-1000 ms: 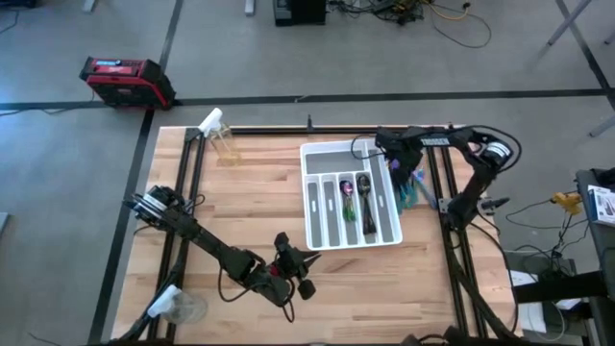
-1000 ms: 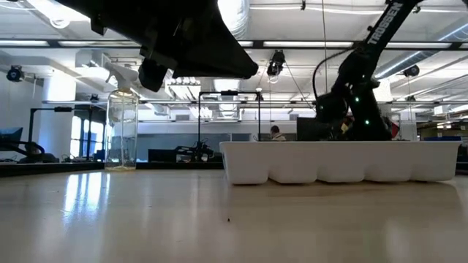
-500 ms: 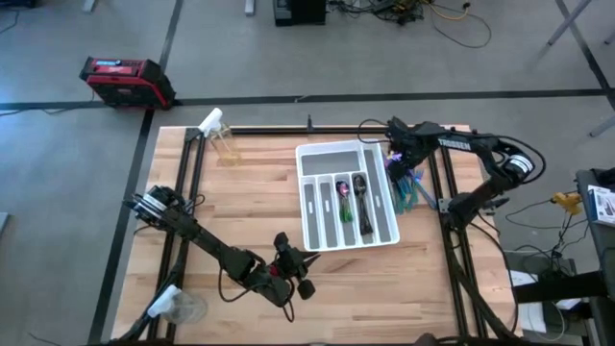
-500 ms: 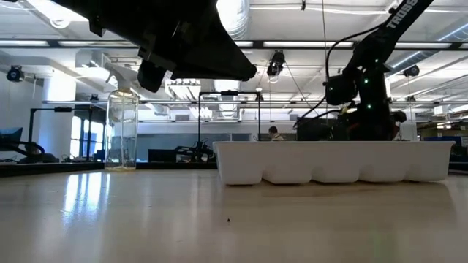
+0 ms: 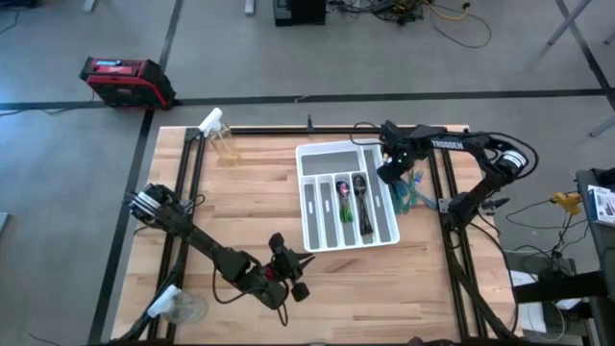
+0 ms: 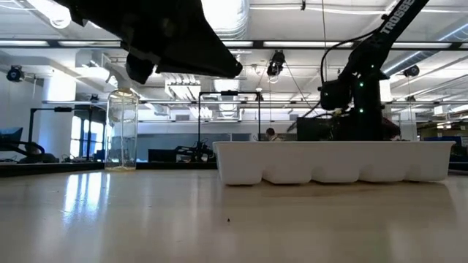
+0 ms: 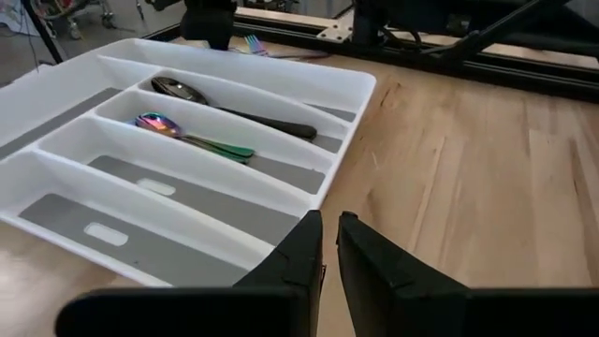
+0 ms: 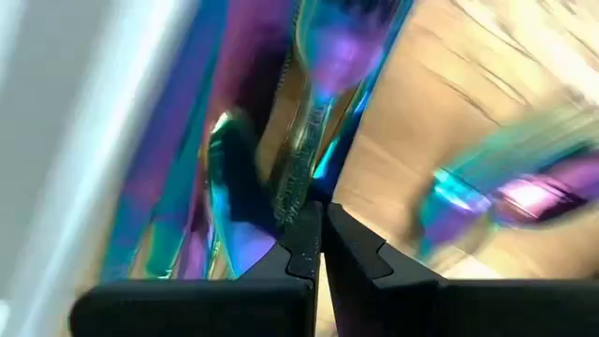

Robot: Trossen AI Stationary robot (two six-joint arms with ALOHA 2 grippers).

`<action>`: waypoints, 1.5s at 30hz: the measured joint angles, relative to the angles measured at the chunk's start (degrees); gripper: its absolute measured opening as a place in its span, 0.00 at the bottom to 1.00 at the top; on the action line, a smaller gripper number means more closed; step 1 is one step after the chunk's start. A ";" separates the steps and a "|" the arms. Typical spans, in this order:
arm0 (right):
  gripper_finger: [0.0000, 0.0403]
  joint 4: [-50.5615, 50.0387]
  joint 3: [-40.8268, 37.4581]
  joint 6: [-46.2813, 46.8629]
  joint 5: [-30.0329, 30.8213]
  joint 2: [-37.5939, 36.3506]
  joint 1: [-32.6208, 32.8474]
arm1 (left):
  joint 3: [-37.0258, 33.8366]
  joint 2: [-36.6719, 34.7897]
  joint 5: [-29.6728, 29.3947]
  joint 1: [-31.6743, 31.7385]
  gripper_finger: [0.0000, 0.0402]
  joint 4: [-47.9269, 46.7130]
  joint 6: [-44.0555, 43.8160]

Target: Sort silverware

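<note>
Right gripper (image 5: 391, 171), its two fingers (image 8: 301, 245) pressed together with no piece visibly between them, hovers low over the loose heap of iridescent silverware (image 5: 411, 188) just beyond the white tray (image 5: 327, 151)'s right wall; only its wrist view shows the teal-purple handles directly under the fingertips, while the low view hides them behind the tray wall. Left gripper (image 5: 288, 274), fingers also closed on nothing, waits near the table's front edge, and past its fingertips the tray's compartments hold a dark spoon (image 7: 234, 105) and an iridescent spoon (image 7: 192, 136) in neighbouring slots.
</note>
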 joint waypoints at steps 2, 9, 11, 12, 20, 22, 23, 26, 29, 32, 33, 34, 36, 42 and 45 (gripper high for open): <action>0.00 -0.45 -0.11 -0.04 1.79 -1.63 1.11 | 0.00 -0.86 -0.04 -0.11 0.06 -1.12 -0.05; 0.00 -4.91 -1.01 6.52 17.03 -3.01 -0.14 | 0.00 -1.64 -0.71 -0.10 0.06 -2.38 -0.07; 0.00 -4.42 -1.71 8.30 17.12 -2.43 -1.06 | 0.00 -1.64 -0.88 0.18 0.06 -2.40 -0.07; 0.00 -4.43 -2.03 8.65 17.00 -2.13 -1.72 | 0.00 -1.64 -0.99 0.19 0.06 -2.41 -0.10; 0.14 -1.80 -2.20 12.35 12.54 -1.47 -4.81 | 0.00 -1.66 1.36 -0.60 0.06 -2.40 -1.29; 0.22 -1.46 -2.21 13.86 11.31 -1.63 -5.63 | 0.00 -1.66 1.51 -1.12 0.06 -2.40 -1.31; 0.25 -1.51 -2.21 14.57 10.88 -1.40 -5.97 | 0.02 -1.66 1.49 -1.32 0.06 -2.37 -1.31; 0.32 -1.15 -2.21 17.03 9.76 -1.20 -6.03 | 0.02 -1.66 1.48 -1.72 0.06 -2.45 -1.32; 0.33 -0.20 -2.21 20.85 9.83 -0.73 -6.05 | 0.02 -1.66 1.49 -2.03 0.06 -2.40 -1.34; 0.29 0.29 -2.05 24.46 9.78 0.38 -5.98 | 0.02 -1.66 1.48 -2.17 0.06 -2.40 -1.73; 0.27 0.58 -2.06 24.51 9.15 0.75 -5.76 | 0.02 -1.66 1.48 -2.24 0.06 -2.43 -1.75; 0.25 0.89 -2.14 23.52 8.15 0.97 -5.57 | 0.02 -1.66 1.47 -2.25 0.06 -2.45 -1.75; 0.22 1.02 -2.13 22.55 7.88 0.96 -4.88 | 0.02 -1.66 1.45 -2.26 0.06 -2.53 -1.73; 0.21 0.84 -2.44 23.26 10.70 -2.50 -4.52 | 0.02 -1.66 1.38 -2.25 0.06 -2.69 -1.42; 0.25 -0.33 -2.43 23.19 11.04 -3.17 -4.52 | 0.02 -1.66 1.02 -2.25 0.06 -2.67 -1.60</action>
